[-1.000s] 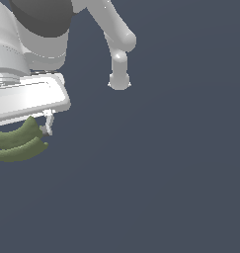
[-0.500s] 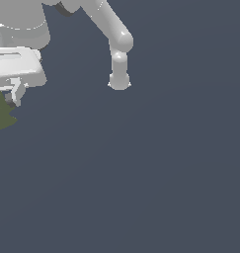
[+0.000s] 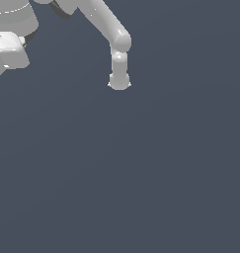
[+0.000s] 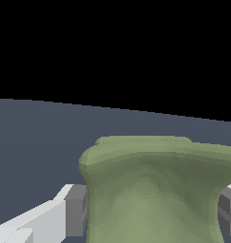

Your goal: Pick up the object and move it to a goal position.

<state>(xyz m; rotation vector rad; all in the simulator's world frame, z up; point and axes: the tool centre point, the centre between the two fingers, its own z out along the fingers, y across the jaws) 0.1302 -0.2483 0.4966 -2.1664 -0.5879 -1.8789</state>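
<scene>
Between the fingers (image 4: 74, 213) in wrist view, your gripper (image 4: 150, 216) is gripping the object (image 4: 152, 190) and carrying it off ext. view's left, so transport's underway.

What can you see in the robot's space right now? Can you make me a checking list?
Surface: plain dark grey floor, bare where it shows.
Job's things: green curved object, between the gripper's fingers in the wrist view; not visible in the exterior view.
Clutter: nothing seen.
Gripper: gripper, a finger on each side of the object; mostly out of the exterior view.
Cables: nothing seen.
Surroundings: white robot base; black beyond the floor's edge.
</scene>
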